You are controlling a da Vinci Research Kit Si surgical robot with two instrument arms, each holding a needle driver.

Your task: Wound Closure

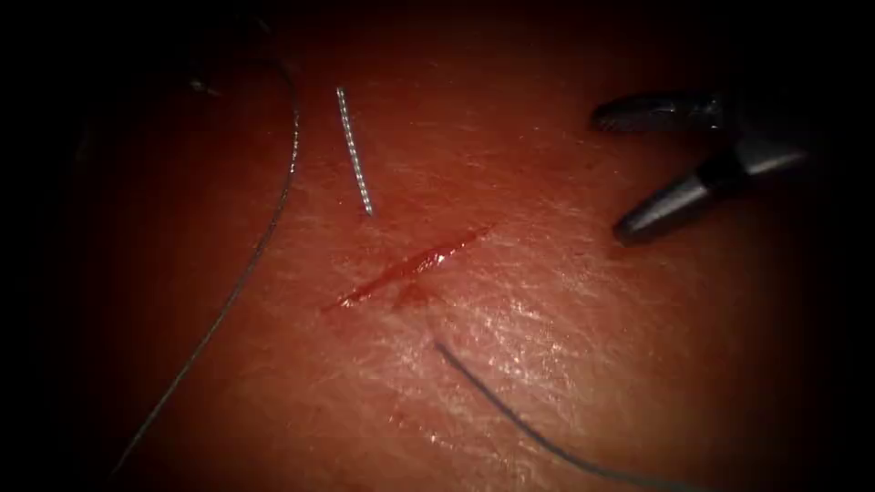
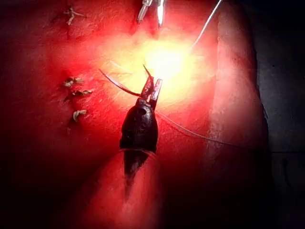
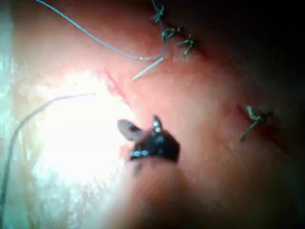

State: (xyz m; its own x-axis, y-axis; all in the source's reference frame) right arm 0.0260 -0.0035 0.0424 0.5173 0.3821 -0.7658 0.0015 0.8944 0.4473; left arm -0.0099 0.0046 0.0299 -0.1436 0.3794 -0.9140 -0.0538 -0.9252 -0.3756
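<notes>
The cut (image 1: 410,267) runs slantwise across the middle of the tissue (image 1: 547,383), with red fluid in it. The thread's short tail end sticks out of the tissue, up and left of the cut, and the needle is held in my left tool. One thread (image 1: 273,219) curves down the left side. A second length of thread (image 1: 510,415) leaves the tissue just below the middle of the cut. My right tool (image 1: 611,173) hovers at the upper right, open and holding nothing. My left tool (image 2: 151,89) hangs over the tissue with thread (image 2: 190,131) passing by it.
Several earlier knotted stitches (image 2: 74,86) with cut thread ends sit on the tissue, away from this cut. The stitches (image 3: 171,33) show again beyond the thread's short tail end and the open right tool (image 3: 140,126). The tissue's edge (image 2: 257,119) drops into darkness.
</notes>
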